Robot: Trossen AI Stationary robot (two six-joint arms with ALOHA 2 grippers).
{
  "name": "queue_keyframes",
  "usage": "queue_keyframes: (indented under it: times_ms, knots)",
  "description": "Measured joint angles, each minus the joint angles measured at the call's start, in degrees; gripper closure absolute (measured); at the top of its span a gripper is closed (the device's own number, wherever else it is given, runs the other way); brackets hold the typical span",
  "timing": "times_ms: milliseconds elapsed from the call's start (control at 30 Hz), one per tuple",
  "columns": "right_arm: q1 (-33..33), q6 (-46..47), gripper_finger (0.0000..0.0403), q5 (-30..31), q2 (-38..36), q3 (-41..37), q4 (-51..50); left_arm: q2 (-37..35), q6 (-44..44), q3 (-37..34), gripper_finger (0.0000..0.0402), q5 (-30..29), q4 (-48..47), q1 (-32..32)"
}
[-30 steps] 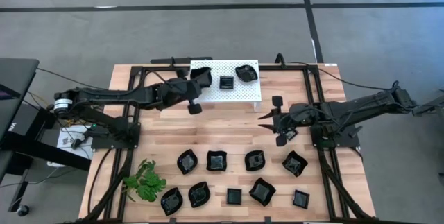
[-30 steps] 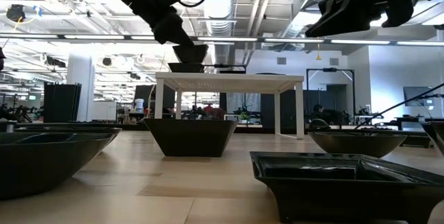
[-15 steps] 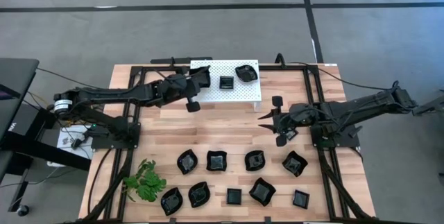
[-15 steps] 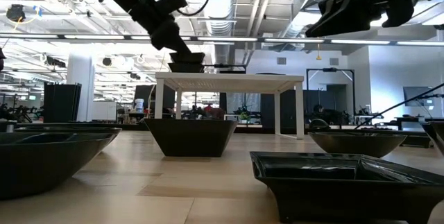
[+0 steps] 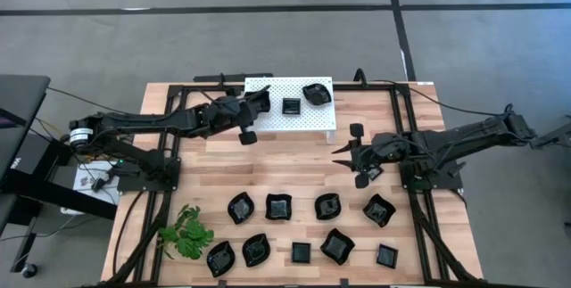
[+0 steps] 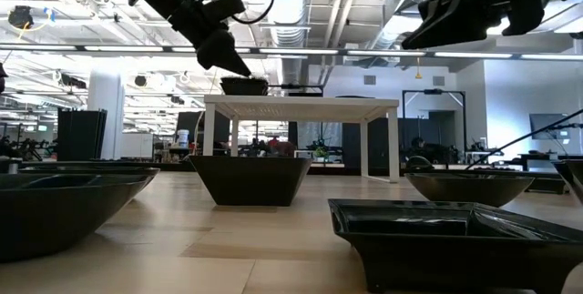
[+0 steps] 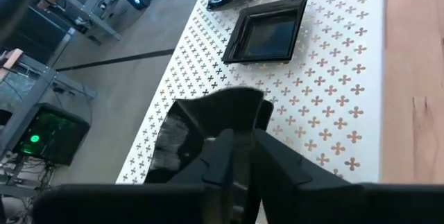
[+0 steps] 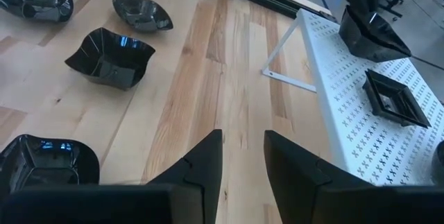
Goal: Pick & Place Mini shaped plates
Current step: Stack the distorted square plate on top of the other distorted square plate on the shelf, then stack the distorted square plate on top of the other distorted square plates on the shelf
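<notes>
Mini shaped plate (image 5: 260,99) sits at the white platform's (image 5: 268,119) left edge, the left tool (image 5: 256,101) just released; a bump could tip it off.

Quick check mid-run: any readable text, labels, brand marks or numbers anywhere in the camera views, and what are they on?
None can be read.
Black unit at the high view's left edge: white characters, cut off and too small to read.
Mini shaped plates, white platform, left gripper, right gripper: no markings visible.
Room behind the table in the low view: signs too small to read.
</notes>
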Motion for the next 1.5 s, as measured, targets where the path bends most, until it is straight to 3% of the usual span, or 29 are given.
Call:
queue_keyframes:
  times_ms: [167,367,500,667,767,1000,1500]
  knots:
    - [0.0,0.0,0.0301,0.0,1.6,0.0,0.2,0.0,0.0,0.0,0.0314,0.0,3.4,-1.8]
    - [0.0,0.0,0.0301,0.0,6.4,0.0,0.7,0.0,-0.6,0.1,0.0304,0.0,9.1,-8.9]
    - [0.0,0.1,0.0301,0.0,9.5,0.0,2.8,0.0,-8.3,0.1,0.0305,1.6,8.9,-15.4]
    - [0.0,0.4,0.0301,0.0,12.6,0.0,5.9,0.0,-21.4,0.1,0.0305,9.1,8.8,-23.6]
    - [0.0,0.4,0.0301,-1.4,13.6,0.0,6.8,1.2,-27.1,0.1,0.0307,9.6,8.8,-28.8]
    - [0.0,2.3,0.0301,-3.2,14.2,0.0,8.3,10.3,-36.5,0.1,0.0309,8.9,9.5,-37.6]
    - [-0.1,3.4,0.0301,-3.1,14.2,0.0,8.6,25.7,-48.6,0.1,0.0309,8.7,14.4,-42.3]
